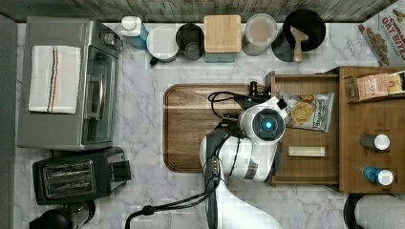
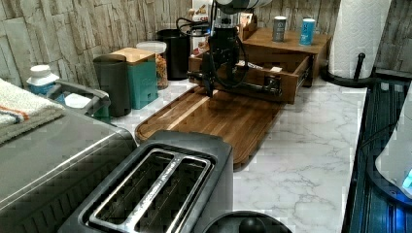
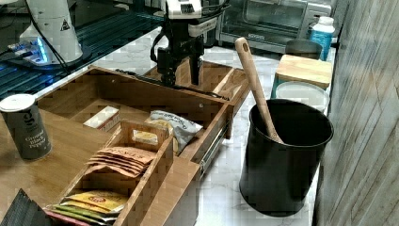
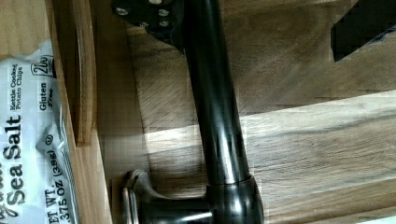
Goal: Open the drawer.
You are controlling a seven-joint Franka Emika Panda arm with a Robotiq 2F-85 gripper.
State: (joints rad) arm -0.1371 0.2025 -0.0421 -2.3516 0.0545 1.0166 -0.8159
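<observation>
Item: the drawer [image 3: 141,101], drawn well out over the wooden tray [image 1: 191,143]; the pincer [image 3: 181,70] stood spread astride its black bar handle [image 4: 215,116], gripping nothing. Risk judged: fingers snagging the bar on lifting away, jolting the drawer.

The white jointed robot arm [image 1: 248,152] reaches in from the lower edge of the top view, its wrist bent so the black claw [image 2: 210,83] points straight down. In the left view two dark fingers [image 2: 203,73] hang vertically with a visible gap between them. Black cables loop around the wrist.
</observation>
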